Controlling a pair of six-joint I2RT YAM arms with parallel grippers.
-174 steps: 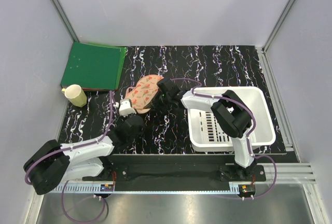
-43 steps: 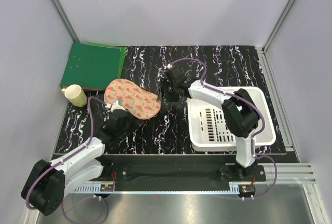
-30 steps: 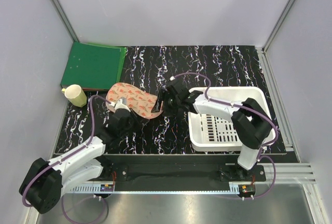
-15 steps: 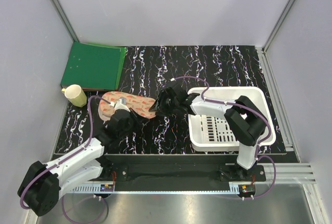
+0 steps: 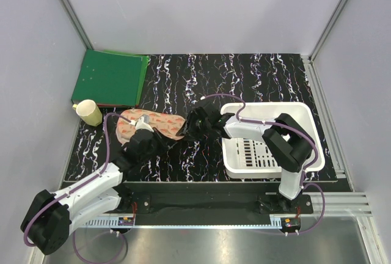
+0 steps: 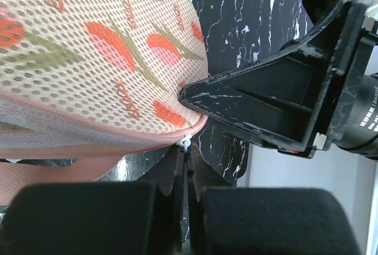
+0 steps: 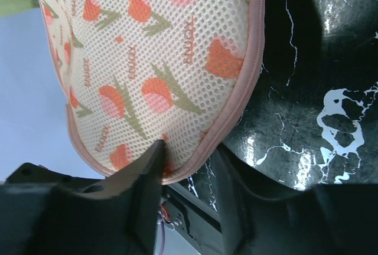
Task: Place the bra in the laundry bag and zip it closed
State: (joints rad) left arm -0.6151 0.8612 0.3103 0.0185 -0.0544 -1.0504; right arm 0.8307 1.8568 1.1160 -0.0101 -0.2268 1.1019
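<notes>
The laundry bag (image 5: 168,124) lies on the black marbled table, a peach mesh pouch with red-orange prints and a pink zipper edge. It fills the left wrist view (image 6: 88,48) and the right wrist view (image 7: 147,54). My left gripper (image 5: 151,132) is at its near edge, shut (image 6: 183,163) on the small white zipper pull (image 6: 186,143). My right gripper (image 5: 188,128) is at the bag's right end, its jaws closing on the bag's rim (image 7: 186,166). Its black finger (image 6: 266,101) shows in the left wrist view. The bra is hidden from every view.
A white slotted basket (image 5: 305,131) stands right of the bag under the right arm. A green folder (image 5: 109,77) lies at the back left with a yellow cup (image 5: 90,112) in front of it. Grey walls enclose the table.
The bag is in nearly the same place as a second ago. My right gripper stays at its right end. My left gripper stays at the near edge.
</notes>
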